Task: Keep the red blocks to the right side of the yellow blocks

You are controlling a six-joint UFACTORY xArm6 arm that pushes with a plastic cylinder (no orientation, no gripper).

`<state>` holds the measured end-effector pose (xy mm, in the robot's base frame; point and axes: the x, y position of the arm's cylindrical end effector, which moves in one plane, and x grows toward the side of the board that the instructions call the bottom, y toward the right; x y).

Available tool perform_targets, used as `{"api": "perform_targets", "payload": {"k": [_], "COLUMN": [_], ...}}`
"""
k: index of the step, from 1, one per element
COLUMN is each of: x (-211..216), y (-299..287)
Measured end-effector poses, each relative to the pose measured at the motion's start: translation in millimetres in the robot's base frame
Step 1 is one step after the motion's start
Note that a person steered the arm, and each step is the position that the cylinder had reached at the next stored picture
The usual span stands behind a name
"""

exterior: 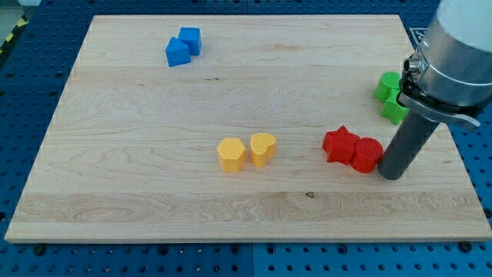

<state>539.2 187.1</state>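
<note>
The two red blocks sit in the right-centre of the frame, a red star-shaped block (339, 144) touching a red round block (367, 154) on its right, and both lie well to the right of the yellow pair near the middle: a yellow hexagonal block (231, 154) just beside a yellow heart-like block (262, 148). As things lie, the wanted order already holds. My tip (390, 175) rests on the board just to the right of the red round block, touching it or nearly so; being a plain rod, it grasps nothing and has nothing to open or close. The risk, as I judge it, is that any leftward slide from here would drive the reds toward the yellows and could spoil the arrangement; a glancing contact on the star's points could also spin it off line. The green blocks (393, 97) at the right edge are partly hidden by the arm, so a backward sweep might knock them. Two blue blocks (183, 47) lie upper left. All blocks look like smooth moulded plastic on a pale, grained wooden board (154, 208).
</note>
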Motion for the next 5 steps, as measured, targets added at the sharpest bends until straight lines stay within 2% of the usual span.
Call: {"api": "perform_targets", "payload": {"k": [5], "x": [-13.9], "y": [-7.4]}}
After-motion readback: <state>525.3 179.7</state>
